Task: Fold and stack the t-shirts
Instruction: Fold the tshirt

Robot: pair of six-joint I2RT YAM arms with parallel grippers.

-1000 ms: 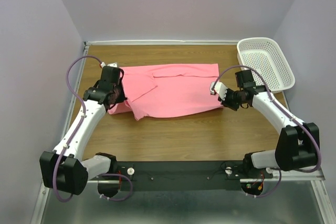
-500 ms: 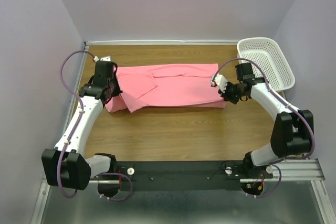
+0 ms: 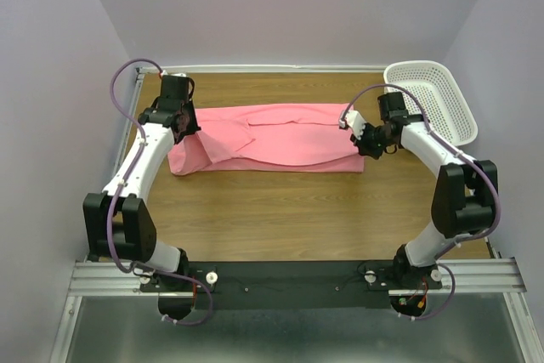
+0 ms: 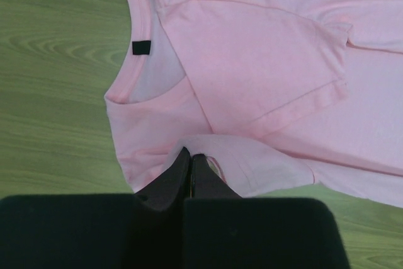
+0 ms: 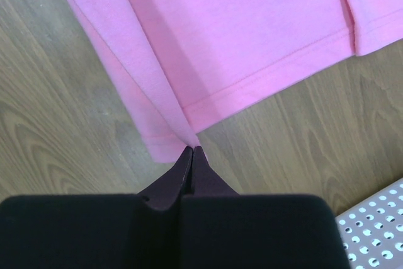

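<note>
Salmon-pink cloth t-shirt (image 3: 280, 138), one, lying lengthwise near the bench (image 3: 280, 210) far edge. Soft, light and limp, so probably best held at hems. Left pincer (image 4: 191, 159) and right pincer (image 5: 192, 152) each clenched on its edge.

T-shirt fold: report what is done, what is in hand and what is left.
Done: the t-shirt lies lengthwise on the table with a sleeve folded onto its body. In hand: the left gripper pinches cloth at the collar end and the right gripper pinches the hem corner, doubling the near edge over. Left: folding it crosswise and stacking; no stack shows.
</note>
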